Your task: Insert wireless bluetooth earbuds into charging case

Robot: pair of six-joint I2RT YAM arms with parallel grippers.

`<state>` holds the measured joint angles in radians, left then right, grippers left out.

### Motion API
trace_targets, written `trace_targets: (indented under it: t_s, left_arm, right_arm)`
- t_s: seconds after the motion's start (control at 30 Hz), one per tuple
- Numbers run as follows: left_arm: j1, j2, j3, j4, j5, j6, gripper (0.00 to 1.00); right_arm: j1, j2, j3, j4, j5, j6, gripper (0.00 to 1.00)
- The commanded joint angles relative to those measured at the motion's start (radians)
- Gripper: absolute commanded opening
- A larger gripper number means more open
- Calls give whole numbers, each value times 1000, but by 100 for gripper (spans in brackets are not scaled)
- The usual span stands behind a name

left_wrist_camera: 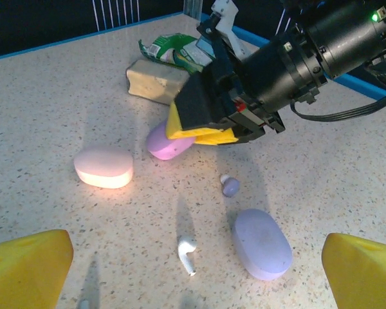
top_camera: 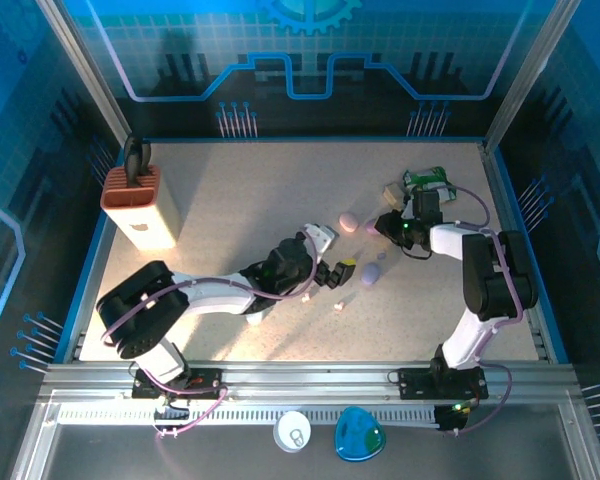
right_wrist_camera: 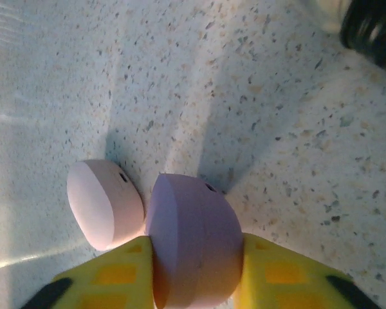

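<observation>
My right gripper [right_wrist_camera: 194, 273] is shut on a purple pebble-shaped case [right_wrist_camera: 193, 238], its yellow pads against both sides, low over the table. A pink case [right_wrist_camera: 103, 203] lies right beside it, and the left wrist view shows that pink case [left_wrist_camera: 103, 167] to the left of the gripped purple case [left_wrist_camera: 169, 141]. My left gripper [left_wrist_camera: 193, 277] is open, with yellow fingertips [left_wrist_camera: 26, 267] at the bottom corners. Between them lie a white stemmed earbud [left_wrist_camera: 187, 252] and a second lilac case [left_wrist_camera: 262, 243], shut. A small purple earbud [left_wrist_camera: 230, 187] rests just beyond.
A beige block [left_wrist_camera: 156, 80] and a green packet [left_wrist_camera: 170, 48] lie at the back right behind the right gripper. An orange and cream holder [top_camera: 140, 205] stands at the far left. A tiny pale bud [top_camera: 337, 306] lies in front of the left gripper [top_camera: 342, 270].
</observation>
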<state>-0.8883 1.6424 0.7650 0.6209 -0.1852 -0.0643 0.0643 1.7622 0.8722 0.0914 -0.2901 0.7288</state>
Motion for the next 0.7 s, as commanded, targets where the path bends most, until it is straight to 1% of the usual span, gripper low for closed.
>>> trace_targets:
  t_s: [0.0,0.1,0.17,0.27,0.47,0.57,0.67]
  left_arm:
    - [-40,43,110,-199,-110,-66,99]
    - [-69,80,179,-287,-117,-80,99]
    - [-80,112,249,-399,-131,-110,99]
    - [-94,179,357,-550,-141,-152,94]
    - [-112,291,539,-775,-90,-217,85]
    - [-118,344,628,-867,-66,-233,82]
    - [-120,396,712,-937,-29,-253,79]
  right_arm:
    - [-20,16,2,-19,46,-2,46]
    - [-28,-33,2,-44,66,-19,61]
    - [-34,-80,-6,-66,85,-35,70]
    - [-47,-170,-50,-85,109,-53,78]
    - [-119,-385,-189,-94,89,-53,79]
    - [-161,-491,-243,-137,91,-77,79]
    - [-177,-585,-277,-197,95,-117,79]
